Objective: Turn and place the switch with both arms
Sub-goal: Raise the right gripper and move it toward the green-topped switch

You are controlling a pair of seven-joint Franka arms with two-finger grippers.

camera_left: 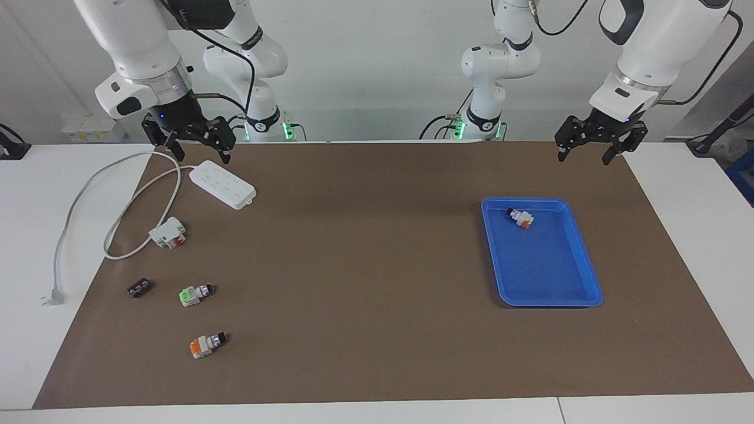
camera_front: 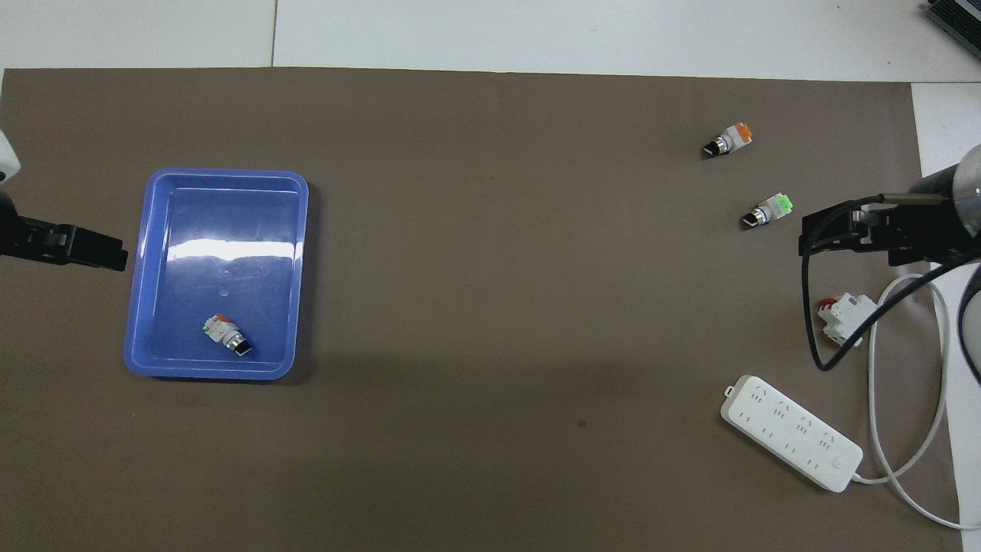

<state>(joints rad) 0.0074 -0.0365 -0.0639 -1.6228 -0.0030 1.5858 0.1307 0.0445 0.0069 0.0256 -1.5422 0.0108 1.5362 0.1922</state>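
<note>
**A:** Looking over the table from my console, I see both arms parked high at opposite ends of the mat. The right gripper point(camera_left: 200, 144) hangs near the white-and-red block, the left gripper point(camera_left: 595, 147) over bare mat beside the tray's outer long side. Both have jaws spread, holding nothing. I read that as a ready pose, neither committed.

**B:** And the switch?

**A:** The switch point(camera_left: 196, 293) lies on its side on the mat at the right arm's end, at about five o'clock from the white-and-red block point(camera_left: 168, 232) in the facing view, well apart from the tray. An orange switch point(camera_left: 207, 344) lies farther from the robots; another point(camera_left: 519, 217) sits in the tray.

**B:** Hence two arms?

**A:** I think so: right picks, left receives and places. It's a small hard plastic body, green blocky end, rounded black-and-silver knob. The tray is glossy blue with a raised rim; the mat is matte brown.
</note>
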